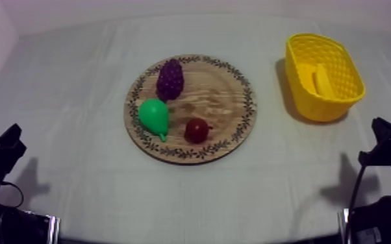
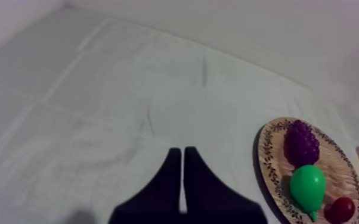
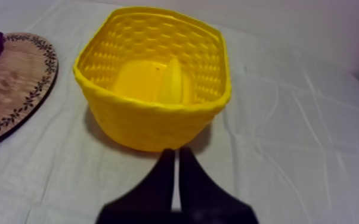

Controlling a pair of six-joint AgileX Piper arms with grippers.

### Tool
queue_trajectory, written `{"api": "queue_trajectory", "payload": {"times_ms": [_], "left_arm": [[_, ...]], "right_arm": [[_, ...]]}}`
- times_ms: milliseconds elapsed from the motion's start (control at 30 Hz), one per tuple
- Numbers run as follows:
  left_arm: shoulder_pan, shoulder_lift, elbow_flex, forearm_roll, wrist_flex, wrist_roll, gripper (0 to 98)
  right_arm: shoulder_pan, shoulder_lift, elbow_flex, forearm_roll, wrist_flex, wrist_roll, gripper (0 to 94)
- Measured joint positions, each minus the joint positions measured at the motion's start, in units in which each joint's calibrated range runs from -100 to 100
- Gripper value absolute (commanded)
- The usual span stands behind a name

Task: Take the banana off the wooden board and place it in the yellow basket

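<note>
The banana [image 1: 323, 80] lies inside the yellow basket [image 1: 307, 98] at the right of the table; it shows again [image 3: 172, 83] in the basket [image 3: 148, 122] straight ahead of my right gripper [image 3: 176, 156], which is shut on nothing a short way before the basket's near wall. The round wooden board [image 1: 221, 97] in the middle carries grapes [image 1: 170, 78], a green pear [image 1: 154, 116] and a small red fruit [image 1: 197, 130]. My left gripper [image 2: 183, 156] is shut and empty over bare cloth, left of the board [image 2: 271, 161]. Both arms are held above the table, the left [image 1: 0, 156] and the right [image 1: 388, 146].
Grey-white cloth covers the table. The board's edge [image 3: 21, 89] lies beside the basket in the right wrist view. Open cloth stretches between the board and each arm.
</note>
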State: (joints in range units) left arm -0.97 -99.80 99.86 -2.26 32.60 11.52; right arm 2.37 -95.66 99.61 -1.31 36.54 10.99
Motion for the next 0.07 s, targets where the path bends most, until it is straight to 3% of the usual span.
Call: {"api": "queue_trajectory", "payload": {"times_ms": [67], "left_arm": [[0.0, 0.0, 0.0, 0.0, 0.0, 0.0, 0.1]], "right_arm": [[0.0, 0.0, 0.0, 0.0, 0.0, 0.0, 0.3]]}}
